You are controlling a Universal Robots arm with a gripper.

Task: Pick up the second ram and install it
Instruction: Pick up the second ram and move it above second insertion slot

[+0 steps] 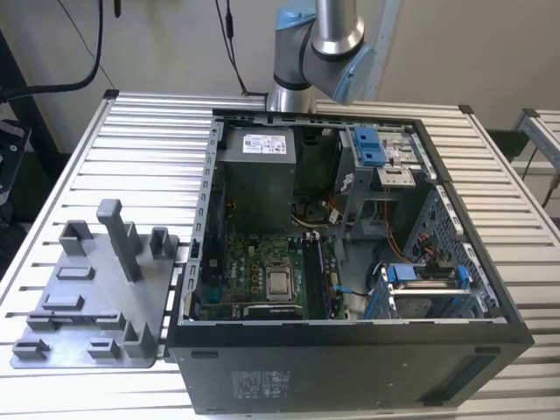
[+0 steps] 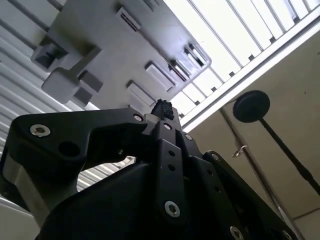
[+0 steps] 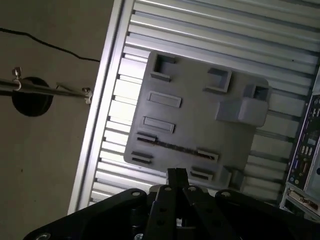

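We judge that the work is at the pick-up step, at the approach and before any grasp. The second ram (image 3: 172, 146) is in the grey tray (image 1: 92, 293). It is a thin dark strip that seems to stand on its long edge between low holders. In the exterior view the tray sits on the table (image 1: 149, 131) in the lower left of the frame, just beside the open computer case (image 1: 350, 359).

In the first wrist view the gripper (image 3: 176, 174) hangs above the tray, clearly apart from it, over the side where the stick is. Its jaws look pressed together and nothing is between them.

In our opinion, taking the stick calls for jaws opened a little wider than its thickness and turned to lie across its long side. The descent should be straight and reach the stick near its middle, so that it does not tilt. The tall post (image 1: 118, 236) of the tray stands near and must be avoided. On the motherboard (image 1: 254, 262) we cannot tell which slot is free.
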